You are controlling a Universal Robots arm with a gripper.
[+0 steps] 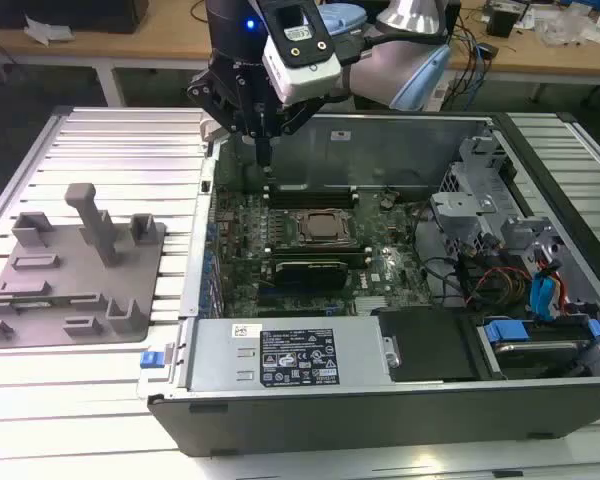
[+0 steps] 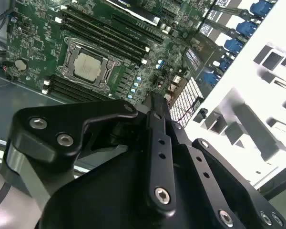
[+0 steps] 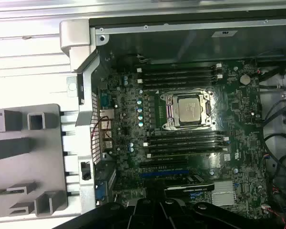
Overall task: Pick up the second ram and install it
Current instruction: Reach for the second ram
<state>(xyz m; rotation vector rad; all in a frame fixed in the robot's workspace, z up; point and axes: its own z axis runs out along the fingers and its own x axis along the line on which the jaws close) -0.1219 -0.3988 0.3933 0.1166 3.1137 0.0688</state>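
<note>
**Exterior view.** Open computer case (image 1: 380, 420) lies on a ribbed tabletop (image 1: 80, 400). Its green motherboard (image 1: 240, 240) is exposed, with the square processor socket (image 1: 325, 228) at the middle. A black-shrouded card (image 1: 305, 270) sits just near of the socket, and a gray power supply box (image 1: 280, 355) lies along the near wall. A gray holder tray (image 1: 70, 290) rests on the exterior view's left, just beside the case. The hand (image 1: 266, 150) hangs above the case's far-left corner and points down.

**Second wrist view.** The fingers (image 2: 155, 138) are drawn together into one narrow tip over the board's edge, and nothing can be seen between them.

**First wrist view.** One row of long dark memory slots (image 3: 178, 78) lies far of the socket and another row near of it. The second ram cannot be told apart from these slots, so whether it is seated in one cannot be told.
</note>
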